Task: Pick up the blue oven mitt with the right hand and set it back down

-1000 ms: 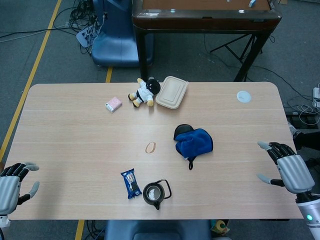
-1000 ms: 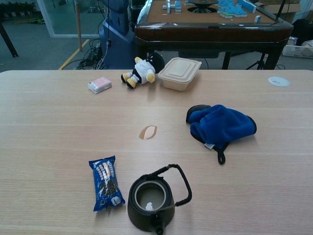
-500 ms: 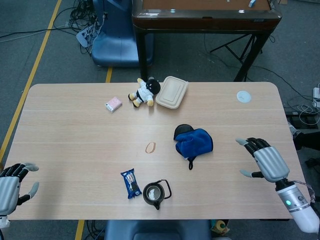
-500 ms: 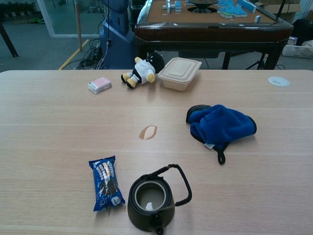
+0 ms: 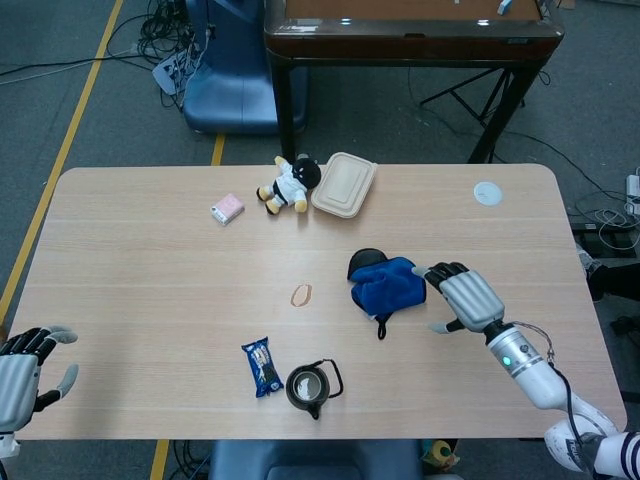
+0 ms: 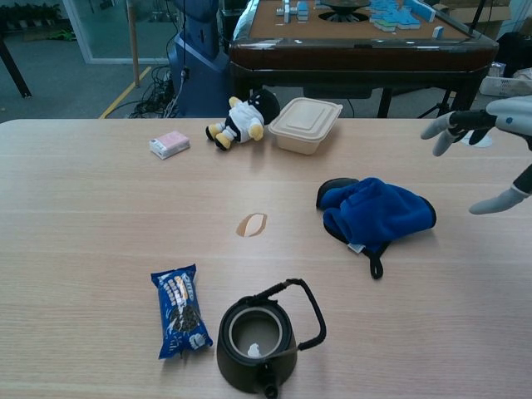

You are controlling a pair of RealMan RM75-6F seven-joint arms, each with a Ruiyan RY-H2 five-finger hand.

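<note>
Probably the blue oven mitt (image 5: 387, 285) is soft and light. The right hand (image 5: 466, 298), fingers spread and empty, should grasp its thick middle.

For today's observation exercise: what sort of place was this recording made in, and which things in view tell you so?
Probably a robotics lab or workshop rather than a home. Loose cables lie on the grey floor, yellow line tape marks it, and a mahjong-style game table stands behind the wooden table of mixed test objects.
</note>
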